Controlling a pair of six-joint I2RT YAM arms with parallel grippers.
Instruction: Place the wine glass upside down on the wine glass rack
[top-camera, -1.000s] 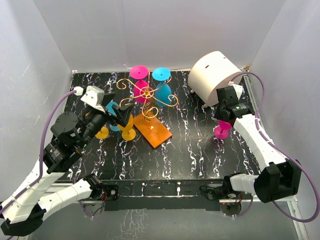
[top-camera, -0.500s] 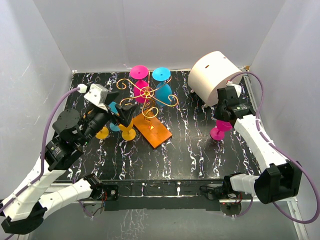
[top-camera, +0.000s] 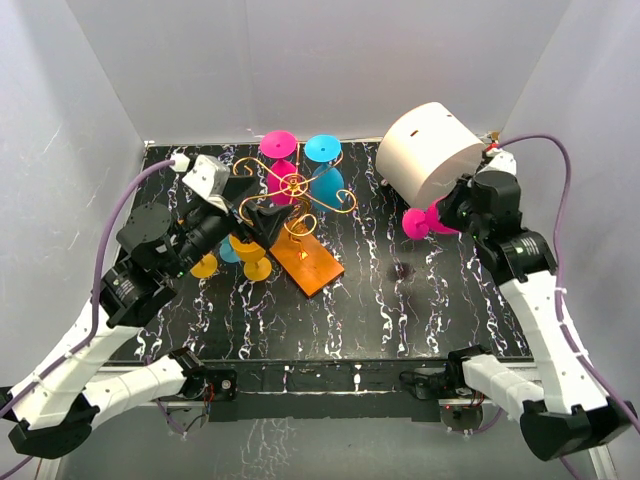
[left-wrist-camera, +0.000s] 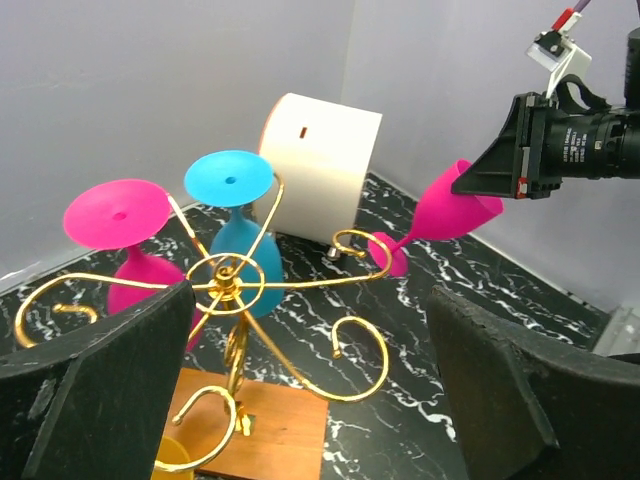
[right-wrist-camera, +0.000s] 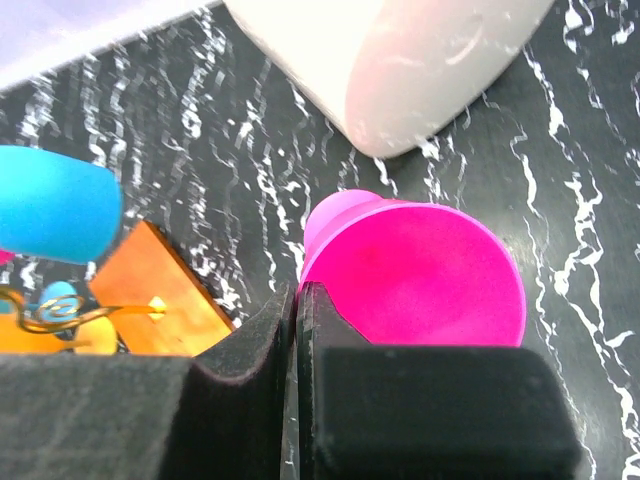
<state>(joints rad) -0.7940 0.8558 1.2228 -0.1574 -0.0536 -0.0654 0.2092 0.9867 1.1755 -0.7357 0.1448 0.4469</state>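
The wine glass (top-camera: 424, 220) is pink. My right gripper (top-camera: 452, 212) is shut on the bowl's rim and holds it tilted above the table, foot pointing left; it also shows in the left wrist view (left-wrist-camera: 452, 208) and the right wrist view (right-wrist-camera: 420, 275). The wine glass rack (top-camera: 296, 186) is gold wire on an orange base (top-camera: 312, 264), left of the glass. A pink glass (top-camera: 277, 146) and a blue glass (top-camera: 323, 149) hang on it upside down. My left gripper (top-camera: 256, 216) is open and empty, close beside the rack's left arms (left-wrist-camera: 225, 272).
A white cylinder (top-camera: 430, 152) lies at the back right, just behind the held glass. Two yellow glasses (top-camera: 256, 268) and a blue one (top-camera: 228, 214) stand left of the rack, under my left gripper. White walls close in the table.
My right gripper has lifted the pink glass off the table, tilted it and carried it up and left. My left gripper has shifted a little toward the rack.
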